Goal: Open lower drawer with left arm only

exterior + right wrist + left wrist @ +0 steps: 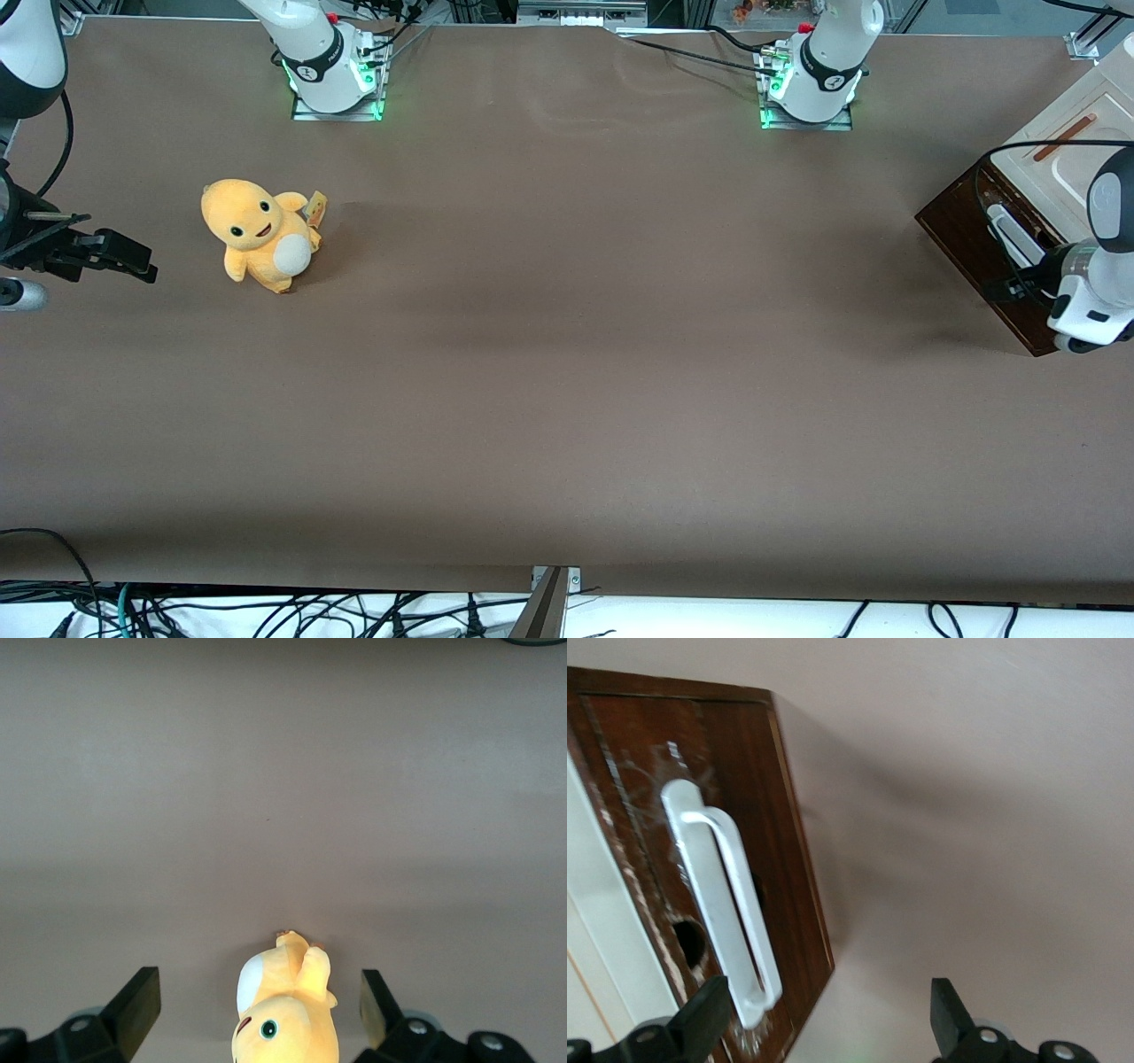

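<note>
Cables (266,611) lie along the near edge of the desk (567,425), whose brown surface fills most of the front view. Farther from the camera, toward the parked arm's end of the desk, a yellow plush toy (260,232) lies on the desk with its white belly facing the camera. At the working arm's end stands the cabinet (1063,151), its cream top panel carrying an orange-brown stripe (1064,137). The lower drawer (970,235) shows its dark brown wood front, flush with the cabinet body and closed, with the long white bar handle (1010,232) mounted across it. The left arm (1103,257) reaches in at the drawer front, its black cable (1019,151) looping above the cabinet. In the left wrist view the gripper (828,1014) is spread wide and holds nothing; one fingertip (707,1014) sits just beside the end of the handle (722,904), while the other fingertip (948,1014) hangs over bare desk. A dark round hole (691,941) marks the drawer front (757,815) beside the handle. Farthest from the camera, two arm bases (806,80) with green lights are bolted at the desk's edge.
</note>
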### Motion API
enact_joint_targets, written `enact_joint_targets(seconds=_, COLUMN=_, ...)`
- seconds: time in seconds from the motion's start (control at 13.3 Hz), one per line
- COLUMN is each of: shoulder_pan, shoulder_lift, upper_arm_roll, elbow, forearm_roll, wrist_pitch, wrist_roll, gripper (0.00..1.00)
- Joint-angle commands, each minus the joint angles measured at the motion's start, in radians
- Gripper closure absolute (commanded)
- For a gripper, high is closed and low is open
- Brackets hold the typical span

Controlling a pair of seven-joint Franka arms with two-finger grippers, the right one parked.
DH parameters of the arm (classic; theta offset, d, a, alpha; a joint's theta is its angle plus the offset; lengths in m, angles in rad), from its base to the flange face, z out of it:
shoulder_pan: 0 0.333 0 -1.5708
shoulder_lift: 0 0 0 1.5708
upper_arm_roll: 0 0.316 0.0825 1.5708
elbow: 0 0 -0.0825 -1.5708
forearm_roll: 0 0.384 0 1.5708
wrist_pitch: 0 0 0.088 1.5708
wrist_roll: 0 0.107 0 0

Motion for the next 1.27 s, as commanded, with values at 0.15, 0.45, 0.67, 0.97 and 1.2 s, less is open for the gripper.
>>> enact_joint_targets(seconds=0.15, shoulder_pan=0.011, shoulder_lift=-0.018, upper_arm_roll=-0.011, elbow=-0.144, forearm_roll=0.112, wrist_pitch=0.153, wrist_roll=-0.211, gripper=0.00)
enact_joint_targets(seconds=0.45, shoulder_pan=0.047, shoulder_lift=0.034, upper_arm_roll=-0.011, elbow=-0.141, forearm_roll=0.189, wrist_pitch=0.174, wrist_roll=-0.335, gripper=0.00)
enact_joint_targets(seconds=0.67, shoulder_pan=0.045, shoulder_lift=0.062, upper_arm_roll=-0.011, elbow=-0.136, forearm_roll=0.190, wrist_pitch=0.179, wrist_roll=-0.392, gripper=0.00)
enact_joint_targets(seconds=0.97, shoulder_pan=0.070, shoulder_lift=0.090, upper_arm_roll=-0.009, elbow=-0.127, forearm_roll=0.193, wrist_pitch=0.205, wrist_roll=-0.394, gripper=0.00)
enact_joint_targets(seconds=1.2, shoulder_pan=0.079, shoulder_lift=0.100, upper_arm_roll=-0.008, elbow=-0.122, forearm_roll=0.193, wrist_pitch=0.220, wrist_roll=-0.397, gripper=0.00)
